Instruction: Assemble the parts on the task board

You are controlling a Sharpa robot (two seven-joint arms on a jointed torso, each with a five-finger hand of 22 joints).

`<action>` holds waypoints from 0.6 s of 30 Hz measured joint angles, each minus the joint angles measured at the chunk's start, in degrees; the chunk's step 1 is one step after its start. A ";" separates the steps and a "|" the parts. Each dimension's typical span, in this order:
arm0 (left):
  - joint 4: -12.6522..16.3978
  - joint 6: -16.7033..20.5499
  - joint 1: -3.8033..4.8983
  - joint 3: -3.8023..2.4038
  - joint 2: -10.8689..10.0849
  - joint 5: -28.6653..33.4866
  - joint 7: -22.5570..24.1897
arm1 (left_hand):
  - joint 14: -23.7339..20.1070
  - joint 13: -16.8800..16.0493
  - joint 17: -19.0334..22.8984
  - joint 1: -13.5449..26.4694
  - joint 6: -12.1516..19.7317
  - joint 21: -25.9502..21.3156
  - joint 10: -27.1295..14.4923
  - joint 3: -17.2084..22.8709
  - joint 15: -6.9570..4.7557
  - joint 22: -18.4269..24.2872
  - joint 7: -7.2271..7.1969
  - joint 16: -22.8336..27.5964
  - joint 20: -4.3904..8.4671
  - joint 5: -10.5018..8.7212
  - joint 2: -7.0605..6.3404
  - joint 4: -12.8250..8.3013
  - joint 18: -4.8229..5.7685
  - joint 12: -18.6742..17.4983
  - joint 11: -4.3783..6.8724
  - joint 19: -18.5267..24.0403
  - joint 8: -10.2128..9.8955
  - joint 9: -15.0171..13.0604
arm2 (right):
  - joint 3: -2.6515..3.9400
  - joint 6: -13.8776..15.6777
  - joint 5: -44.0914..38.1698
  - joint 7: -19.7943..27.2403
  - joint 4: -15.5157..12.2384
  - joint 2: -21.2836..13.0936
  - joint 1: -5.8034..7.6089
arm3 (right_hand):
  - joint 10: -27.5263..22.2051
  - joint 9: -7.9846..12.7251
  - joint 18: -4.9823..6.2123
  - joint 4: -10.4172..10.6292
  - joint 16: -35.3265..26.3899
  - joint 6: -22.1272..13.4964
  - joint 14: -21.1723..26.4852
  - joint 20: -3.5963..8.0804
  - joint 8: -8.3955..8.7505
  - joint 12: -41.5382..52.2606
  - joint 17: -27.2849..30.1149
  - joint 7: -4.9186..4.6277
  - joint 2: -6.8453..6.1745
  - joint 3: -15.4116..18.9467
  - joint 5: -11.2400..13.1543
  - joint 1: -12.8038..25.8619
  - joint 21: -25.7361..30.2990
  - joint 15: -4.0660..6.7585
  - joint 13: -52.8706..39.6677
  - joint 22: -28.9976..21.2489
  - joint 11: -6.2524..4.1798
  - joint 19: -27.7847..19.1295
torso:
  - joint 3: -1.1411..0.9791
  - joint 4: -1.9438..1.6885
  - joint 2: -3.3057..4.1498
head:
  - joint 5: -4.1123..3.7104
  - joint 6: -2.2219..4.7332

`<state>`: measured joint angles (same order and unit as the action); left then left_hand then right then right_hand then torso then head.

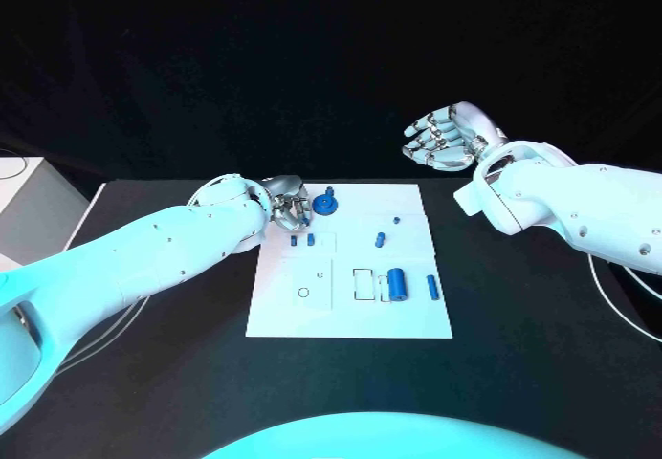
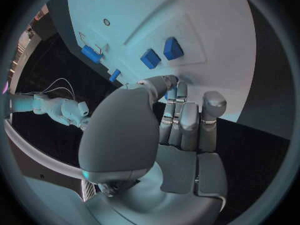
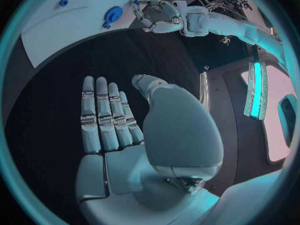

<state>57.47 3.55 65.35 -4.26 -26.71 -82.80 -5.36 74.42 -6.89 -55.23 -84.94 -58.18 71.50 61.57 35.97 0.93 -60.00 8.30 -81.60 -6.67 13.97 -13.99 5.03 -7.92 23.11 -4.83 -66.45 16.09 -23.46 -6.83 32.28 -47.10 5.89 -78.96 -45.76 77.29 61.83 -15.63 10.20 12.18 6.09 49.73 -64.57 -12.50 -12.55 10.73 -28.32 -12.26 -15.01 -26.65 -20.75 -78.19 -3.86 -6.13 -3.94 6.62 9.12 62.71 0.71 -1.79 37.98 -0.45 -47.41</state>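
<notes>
The white task board [image 1: 352,311] lies in the middle of the black table. A round blue part [image 1: 325,203] sits near its far left corner. My left hand [image 1: 283,206] hovers just beside that part, over the board's edge, fingers curled in toward the thumb with a small blue piece between them [image 2: 172,110]. Two small blue blocks [image 2: 150,58] lie on the board just past its fingertips. A blue cylinder [image 1: 397,283] and a thin blue piece [image 1: 431,285] lie at the board's right. My right hand [image 1: 444,137] is raised beyond the far right corner, fingers slightly bent and close together, holding nothing [image 3: 106,115].
Two tiny blue pieces [image 1: 381,235] sit mid-board, near outlined recesses [image 1: 362,284]. A white box [image 1: 28,206] stands at the table's left edge. Bare black table surrounds the board on all sides but the far one.
</notes>
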 measured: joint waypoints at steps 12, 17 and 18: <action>-0.27 -0.16 0.10 0.39 0.20 0.29 0.38 | -0.22 0.01 0.75 0.08 0.00 0.00 0.00 0.24 0.22 0.92 0.00 0.00 0.01 0.02 -0.08 -0.23 0.00 -1.33 0.00 0.44 -0.73 0.04 | 0.00 -0.07 0.00 -0.01 0.00 0.02 0.00 | 0.00 0.00 0.00 -0.11 0.00 0.03 0.00 0.00 0.22 0.00 0.17 -0.03 0.00 -0.10 0.00 0.00 0.00 0.00 0.09 -0.33 0.00 0.00 | 0.03 0.01 -0.03 | -0.02 0.09; -0.14 -0.27 0.12 0.58 0.20 0.50 0.49 | -0.22 0.01 0.75 0.09 0.02 0.00 -0.01 0.24 0.22 0.92 0.00 0.00 0.01 0.03 -0.06 -0.23 0.00 -1.33 0.00 0.44 -0.81 0.17 | 0.00 -0.11 0.00 -0.01 -0.09 0.02 0.00 | 0.00 0.00 0.00 -0.17 0.00 0.23 0.00 0.00 0.22 0.00 0.18 -0.20 0.00 -0.17 0.00 0.00 0.00 0.00 0.11 -0.39 0.00 0.00 | 0.01 -0.01 -0.04 | -0.08 0.03; -0.14 -0.30 0.14 0.61 0.19 0.53 0.49 | -0.22 0.02 0.75 0.18 0.02 0.00 -0.01 0.24 0.22 0.92 0.00 0.00 0.01 0.03 0.03 -0.23 0.00 -1.34 -0.01 0.44 -0.81 0.17 | 0.00 -0.12 0.00 -0.02 -0.11 0.03 0.00 | 0.00 0.00 0.00 -0.17 0.00 0.22 0.00 0.00 0.22 0.00 0.18 -0.20 0.00 -0.17 0.00 0.00 0.00 0.00 0.11 -0.39 0.00 0.00 | 0.01 0.00 -0.04 | -0.08 0.03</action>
<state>57.33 3.25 65.48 -3.65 -26.51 -82.27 -4.87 74.20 -6.87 -54.47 -84.76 -58.16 71.50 61.56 36.21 1.15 -59.08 8.29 -81.60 -6.66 14.00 -13.96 4.80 -7.92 21.77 -4.83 -66.01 15.28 -23.30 -6.83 32.16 -47.10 5.87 -79.07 -45.74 77.29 61.83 -15.63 10.20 12.01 6.10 49.96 -64.57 -12.51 -12.33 10.73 -28.14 -12.47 -15.01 -26.81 -20.75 -78.19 -3.86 -6.13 -3.83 6.23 9.12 62.71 0.72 -1.79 37.94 -0.53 -47.38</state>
